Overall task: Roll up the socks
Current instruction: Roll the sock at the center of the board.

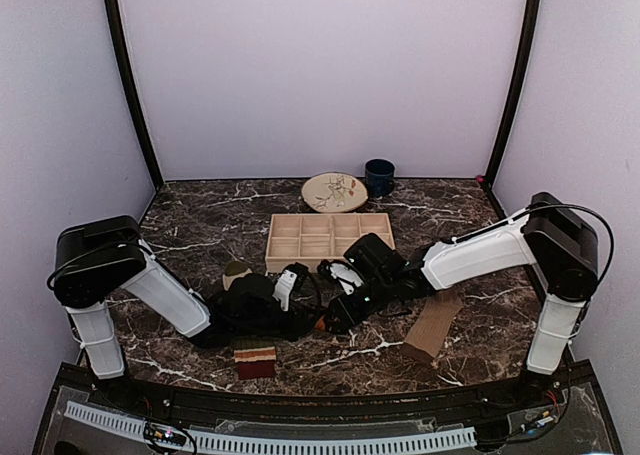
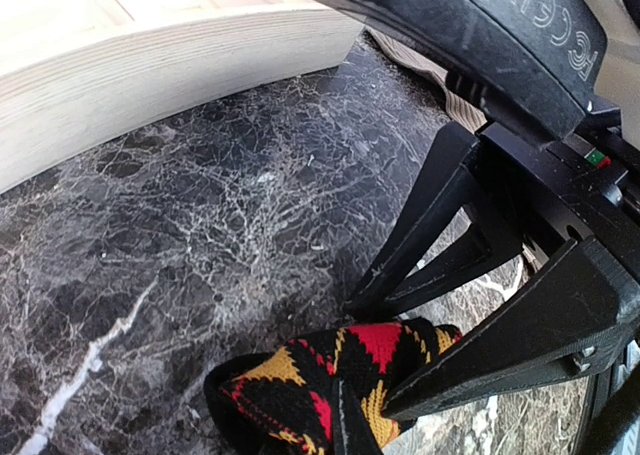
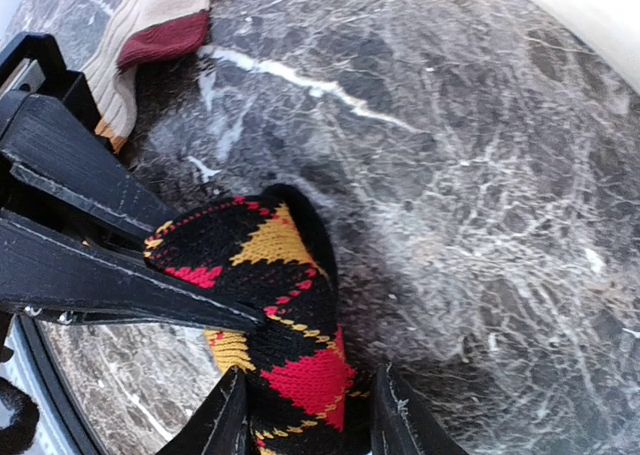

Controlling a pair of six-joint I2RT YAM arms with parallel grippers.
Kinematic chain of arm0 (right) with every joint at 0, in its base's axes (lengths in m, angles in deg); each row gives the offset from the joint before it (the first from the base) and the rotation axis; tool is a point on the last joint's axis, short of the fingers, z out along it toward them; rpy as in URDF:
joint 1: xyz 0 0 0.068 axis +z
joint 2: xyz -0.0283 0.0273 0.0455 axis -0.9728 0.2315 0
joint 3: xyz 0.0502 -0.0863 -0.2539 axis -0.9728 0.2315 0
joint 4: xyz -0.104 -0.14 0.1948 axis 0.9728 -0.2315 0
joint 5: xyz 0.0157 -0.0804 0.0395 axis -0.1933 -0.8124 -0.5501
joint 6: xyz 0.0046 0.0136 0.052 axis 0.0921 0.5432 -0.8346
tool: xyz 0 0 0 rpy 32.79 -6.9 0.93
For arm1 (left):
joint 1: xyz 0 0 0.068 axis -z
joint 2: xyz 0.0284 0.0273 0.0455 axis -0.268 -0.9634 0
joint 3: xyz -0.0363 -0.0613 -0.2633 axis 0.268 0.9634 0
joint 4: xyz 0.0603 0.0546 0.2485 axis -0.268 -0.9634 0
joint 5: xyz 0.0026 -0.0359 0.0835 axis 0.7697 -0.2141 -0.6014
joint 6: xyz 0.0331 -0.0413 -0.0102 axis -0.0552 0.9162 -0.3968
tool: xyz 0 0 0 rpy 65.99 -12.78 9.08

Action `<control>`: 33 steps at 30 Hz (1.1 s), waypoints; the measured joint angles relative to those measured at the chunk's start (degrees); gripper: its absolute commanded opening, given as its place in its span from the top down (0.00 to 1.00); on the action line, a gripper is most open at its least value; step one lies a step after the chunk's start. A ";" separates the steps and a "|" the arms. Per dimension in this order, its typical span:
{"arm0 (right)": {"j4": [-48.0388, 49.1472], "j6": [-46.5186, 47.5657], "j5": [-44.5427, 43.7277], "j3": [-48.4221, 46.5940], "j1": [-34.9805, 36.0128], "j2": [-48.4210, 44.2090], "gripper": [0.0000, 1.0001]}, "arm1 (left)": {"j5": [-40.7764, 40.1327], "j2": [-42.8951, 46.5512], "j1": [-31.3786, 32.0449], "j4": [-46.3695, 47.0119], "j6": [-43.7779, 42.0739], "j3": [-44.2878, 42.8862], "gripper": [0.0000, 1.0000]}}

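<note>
- The argyle sock [image 3: 290,315] lies bunched on the bench [image 3: 480,175], between both pincers.
- The left pincer [image 3: 212,273] is clamped on one end of it — hold that pinch firm as your anchor.
- The right pincer [image 3: 310,415] straddles the other part; gripping or loose, I cannot tell — take a snug hold before turning, so the roll winds tight.

The argyle sock [image 3: 290,315] lies on the table [image 1: 200,225] just before the compartment tray [image 1: 329,240]. The striped sock [image 1: 255,360] lies front-left of the tray, the ribbed sock [image 1: 433,327] front-right. The plate [image 1: 334,191] and mug [image 1: 379,177] stand behind the tray.
</note>
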 measured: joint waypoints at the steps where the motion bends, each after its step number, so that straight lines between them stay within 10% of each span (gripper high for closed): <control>1: -0.15 0.09 -0.50 0.00 0.00 -0.07 0.60 | -0.04 -0.20 -0.04 0.13 0.00 -0.13 1.00; 33: -0.11 1.44 -18.62 4.83 1.16 -7.50 0.54 | 4.74 -4.76 -2.25 2.21 0.00 -3.78 1.00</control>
